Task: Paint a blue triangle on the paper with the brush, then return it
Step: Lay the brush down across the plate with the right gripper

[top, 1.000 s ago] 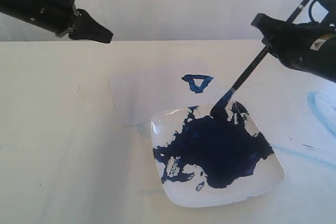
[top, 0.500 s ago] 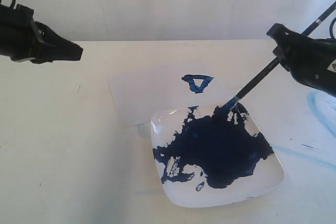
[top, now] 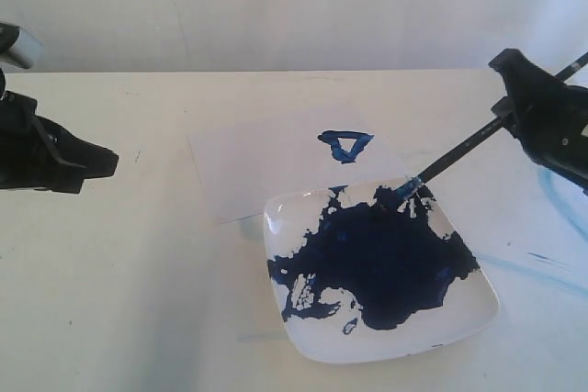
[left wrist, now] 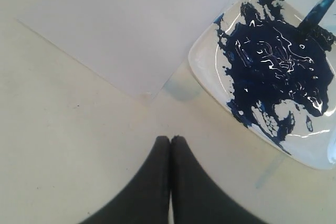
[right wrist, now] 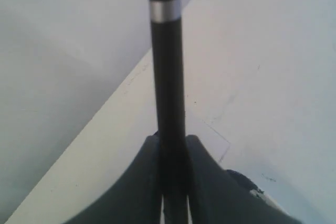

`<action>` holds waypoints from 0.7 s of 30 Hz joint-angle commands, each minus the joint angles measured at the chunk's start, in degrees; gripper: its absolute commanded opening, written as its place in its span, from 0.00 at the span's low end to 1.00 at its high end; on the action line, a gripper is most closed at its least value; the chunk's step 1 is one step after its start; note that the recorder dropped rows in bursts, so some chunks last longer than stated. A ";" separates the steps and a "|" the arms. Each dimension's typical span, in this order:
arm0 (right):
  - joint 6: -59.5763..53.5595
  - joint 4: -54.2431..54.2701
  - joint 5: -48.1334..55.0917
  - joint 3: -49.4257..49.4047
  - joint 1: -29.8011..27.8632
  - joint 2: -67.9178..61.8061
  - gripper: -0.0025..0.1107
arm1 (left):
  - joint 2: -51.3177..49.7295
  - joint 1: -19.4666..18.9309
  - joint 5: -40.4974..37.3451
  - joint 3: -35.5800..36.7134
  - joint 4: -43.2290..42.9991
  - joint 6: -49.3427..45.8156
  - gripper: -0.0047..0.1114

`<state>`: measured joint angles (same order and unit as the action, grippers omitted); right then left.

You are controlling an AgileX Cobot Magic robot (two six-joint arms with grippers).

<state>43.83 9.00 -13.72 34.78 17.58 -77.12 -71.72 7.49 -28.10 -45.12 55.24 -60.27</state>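
At the far left, the left tool [top: 112,161] is held clenched and empty above the counter [top: 138,273], clear of the work. On the paper [top: 262,158], the blue triangle [top: 346,145] is seen complete. Rightward, the brush [top: 459,151] is clamped in the right tool [top: 507,112], its bristles laid at the plate [top: 464,319] edge, presumably for return.

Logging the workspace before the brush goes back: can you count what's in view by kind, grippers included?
Brushes: 1, the brush, held in the right gripper
Paper sheets: 1, the paper
Plates: 1, the plate with blue paint
Painted shapes: 1, the blue triangle
Grippers: 2, the left gripper and the right one
Total: 6
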 commanded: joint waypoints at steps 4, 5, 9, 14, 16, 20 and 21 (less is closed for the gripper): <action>-3.45 -1.35 -2.62 -0.23 -0.44 -5.40 0.02 | 0.64 -0.07 -0.99 0.42 1.32 -0.15 0.04; -4.16 -1.35 -2.38 -0.23 -0.44 -5.63 0.02 | 0.64 -0.07 -0.99 0.42 1.32 -0.15 0.04; -3.18 -1.09 -1.40 -0.23 -0.44 -5.63 0.02 | 0.64 -0.07 -0.99 0.42 1.32 -0.15 0.04; 4.55 -1.09 -1.40 -0.23 -0.44 -5.85 0.02 | 0.64 -0.07 -0.99 0.42 1.32 -0.15 0.04; 7.27 -1.09 -1.40 -0.23 -0.44 -6.12 0.02 | 0.64 -0.07 -0.81 0.42 1.32 -0.15 0.04; 11.25 -1.09 -3.74 -0.13 -0.44 -8.42 0.02 | 0.64 -0.07 -0.55 0.42 1.32 -0.15 0.04; 12.16 -1.09 -4.32 -0.13 -0.44 -9.29 0.02 | 0.64 -0.07 -0.55 0.42 1.32 -0.15 0.04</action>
<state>53.10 8.57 -15.98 34.78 17.58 -84.67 -71.72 7.49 -28.10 -45.12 55.35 -60.37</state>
